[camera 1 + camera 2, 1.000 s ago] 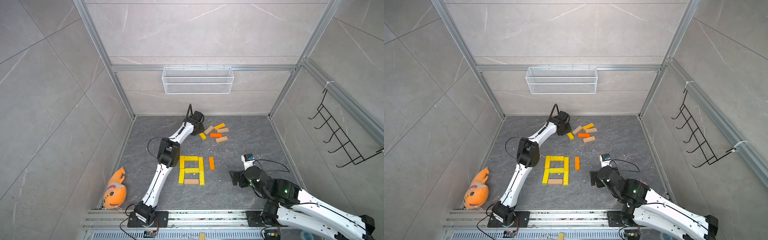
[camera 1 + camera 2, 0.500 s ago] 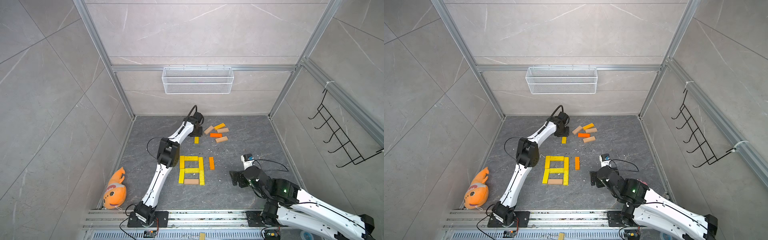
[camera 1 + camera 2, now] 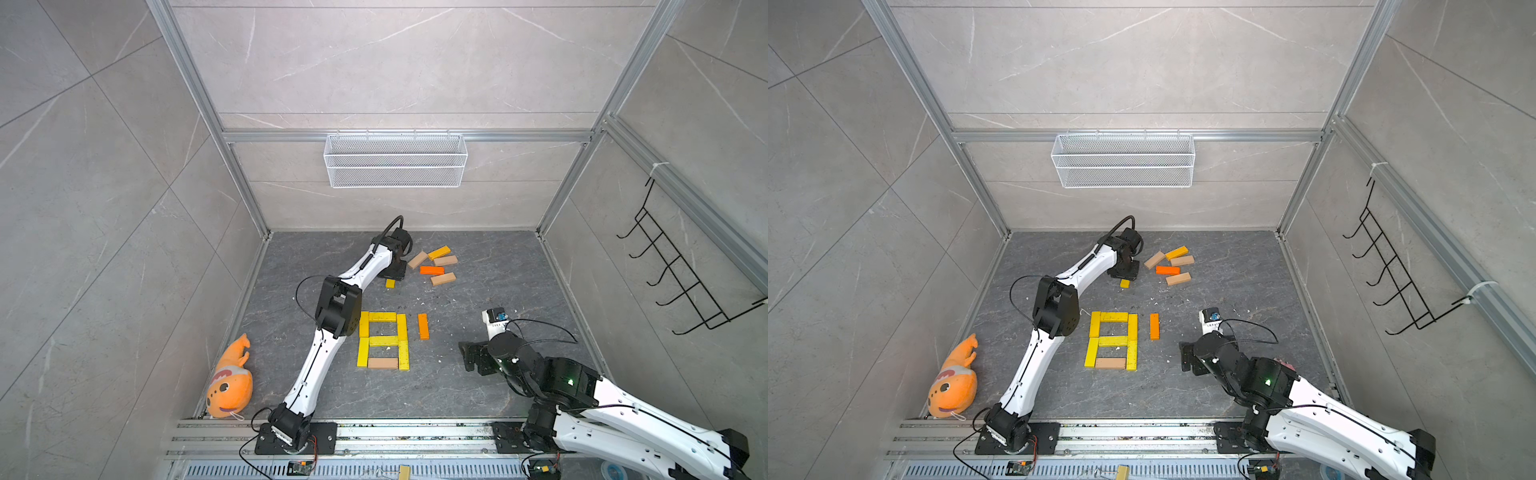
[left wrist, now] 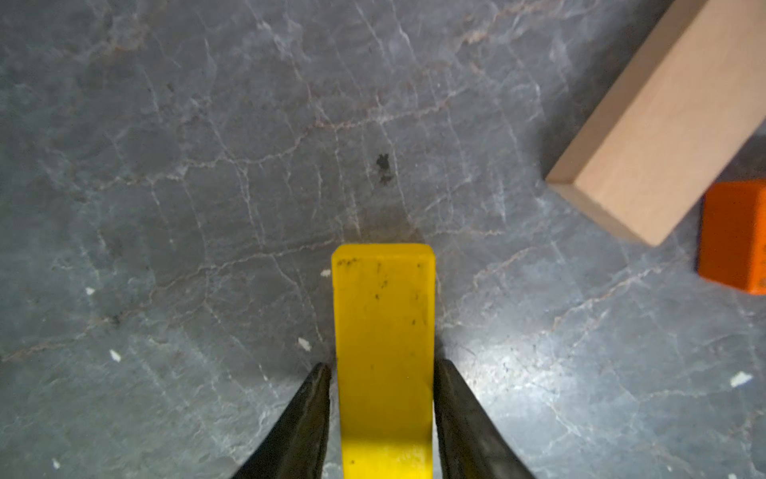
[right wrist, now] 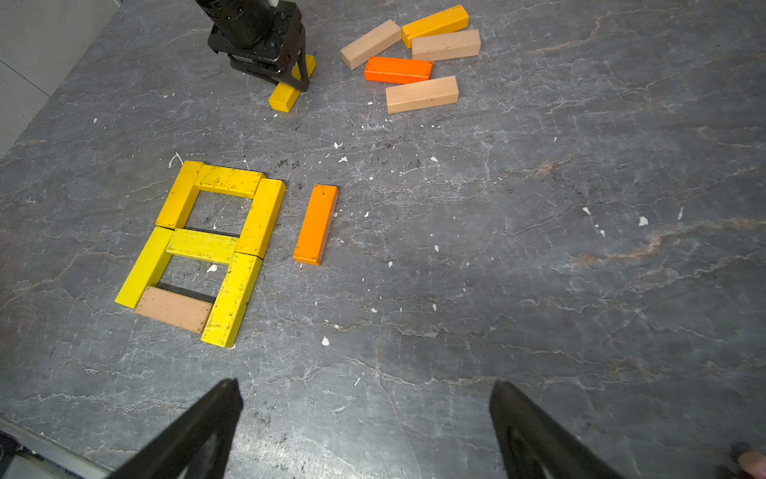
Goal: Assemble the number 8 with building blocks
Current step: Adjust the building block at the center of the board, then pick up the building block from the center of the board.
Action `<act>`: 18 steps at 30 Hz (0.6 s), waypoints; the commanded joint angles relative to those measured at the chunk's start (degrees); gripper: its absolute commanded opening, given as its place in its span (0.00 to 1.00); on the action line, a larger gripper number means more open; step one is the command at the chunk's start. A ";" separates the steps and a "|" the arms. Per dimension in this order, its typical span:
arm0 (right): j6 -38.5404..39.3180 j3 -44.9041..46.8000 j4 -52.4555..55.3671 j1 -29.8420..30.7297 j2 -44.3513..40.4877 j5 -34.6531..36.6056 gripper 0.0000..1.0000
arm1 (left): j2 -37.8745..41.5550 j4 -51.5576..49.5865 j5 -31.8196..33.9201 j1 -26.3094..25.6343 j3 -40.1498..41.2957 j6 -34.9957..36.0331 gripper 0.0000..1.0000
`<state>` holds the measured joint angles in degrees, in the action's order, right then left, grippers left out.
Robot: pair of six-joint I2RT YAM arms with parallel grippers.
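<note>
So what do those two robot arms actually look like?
Both the left arm and right arm have white tubular links joined by chunky black joints, with thin black cables looping alongside. A small green light glows on the right one. Each ends in black, tapering fingers.

Bright, even light, soft shadows; the yellow block blurs near the lens.

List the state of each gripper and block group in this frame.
left gripper: closing on the yellow block.
right gripper: open, empty.
figure eight: seven blocks lying flat, both loops closed.
orange block: flat beside the figure eight, apart from it.
loose blocks: five, lying flat, ungripped.
plush fish: lying at the floor's edge.
</note>
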<state>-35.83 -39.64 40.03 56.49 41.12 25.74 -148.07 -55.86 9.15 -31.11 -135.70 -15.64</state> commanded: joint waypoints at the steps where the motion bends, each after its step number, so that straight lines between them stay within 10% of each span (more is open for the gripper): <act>1: -0.93 0.79 -0.78 -0.24 -0.28 -0.25 0.97 | 1.69 -4.77 1.29 -0.51 1.92 2.13 0.40; 18: -0.07 1.19 3.91 -0.15 -8.01 -3.61 0.99 | 13.17 4.80 -1.67 -7.05 12.57 20.28 0.26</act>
<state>-36.34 -38.76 41.17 56.49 34.98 23.88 -141.82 -53.80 9.72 -36.27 -125.84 -2.61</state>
